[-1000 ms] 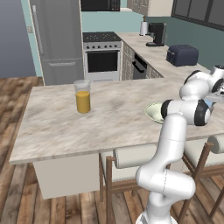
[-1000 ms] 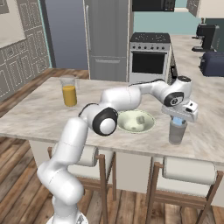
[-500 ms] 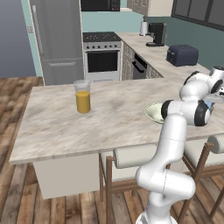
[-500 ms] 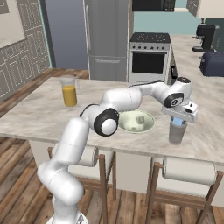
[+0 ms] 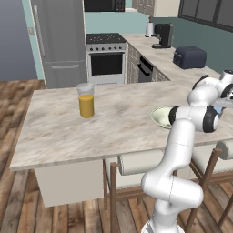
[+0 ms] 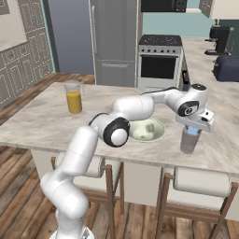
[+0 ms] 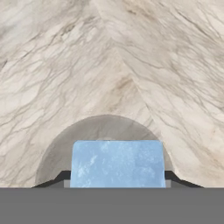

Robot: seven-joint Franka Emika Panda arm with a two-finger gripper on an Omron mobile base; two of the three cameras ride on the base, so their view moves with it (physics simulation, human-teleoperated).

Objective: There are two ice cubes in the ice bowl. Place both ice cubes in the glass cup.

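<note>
Ice cube (image 7: 117, 162) in gripper (image 6: 193, 130) above glass cup (image 6: 189, 141)

Light-blue ice cube (image 7: 117, 163), grey glass cup (image 6: 189, 140)

Even, bright rendered light; soft shadows, slight blur.

The worktop (image 6: 42, 126) looks like polished marble, beige with fine grey veins, smooth and faintly glossy. The ice cube (image 7: 117, 163) is translucent pale blue with a mottled, frosty face. The glass cup (image 6: 190, 140) is smoky grey, see-through glass. The ice bowl (image 6: 158, 135) has a smooth, pale greenish, glazed look. The floor (image 5: 13, 191) is brown wooden planks. The fridge (image 5: 57, 41) looks like brushed grey metal. The stool seats (image 6: 198, 182) look padded and matt.
</note>
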